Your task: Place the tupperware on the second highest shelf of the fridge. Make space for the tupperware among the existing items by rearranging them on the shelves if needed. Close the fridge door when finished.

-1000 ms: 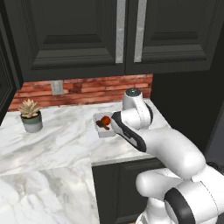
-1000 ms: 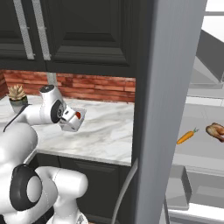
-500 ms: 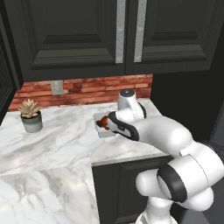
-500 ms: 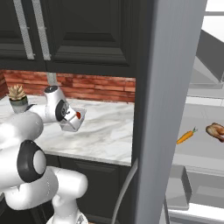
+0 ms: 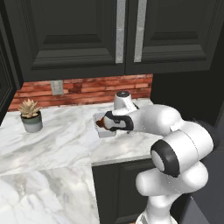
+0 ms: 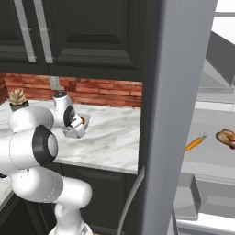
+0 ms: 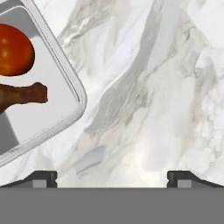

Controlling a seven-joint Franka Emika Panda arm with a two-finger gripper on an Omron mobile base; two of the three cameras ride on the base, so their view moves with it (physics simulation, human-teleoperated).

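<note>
The fridge (image 6: 176,114) stands to the right of the marble counter (image 5: 57,140), its grey door edge rising tall in the right base view and its white interior open beyond it, where an orange carrot (image 6: 194,143) and a brown meat piece (image 6: 227,137) lie side by side on a pale shelf (image 6: 211,158); which shelf that is I cannot tell from here. The counter runs under the dark cabinets (image 5: 87,35) and the brick backsplash (image 5: 87,89), with a small potted succulent (image 5: 30,114) well off toward the left end. The arm reaches out over the counter's front part, and the tupperware (image 5: 103,126) sits on the marble just at the gripper (image 5: 110,124), its red-orange and brown food showing at the hand's far side. In the hand view the tub (image 7: 39,83) lies up and to the left of the fingers (image 7: 43,177), rotated so its long edge runs diagonally across the frame, one rounded corner pointing toward the middle. The fingers stand spread as wide as they go and hold nothing, with bare marble between them. As I judge it, the coming move depends on sliding the hand toward that upper-left side and turning the wrist so the fingers straddle one wall of the tub's rim
</note>
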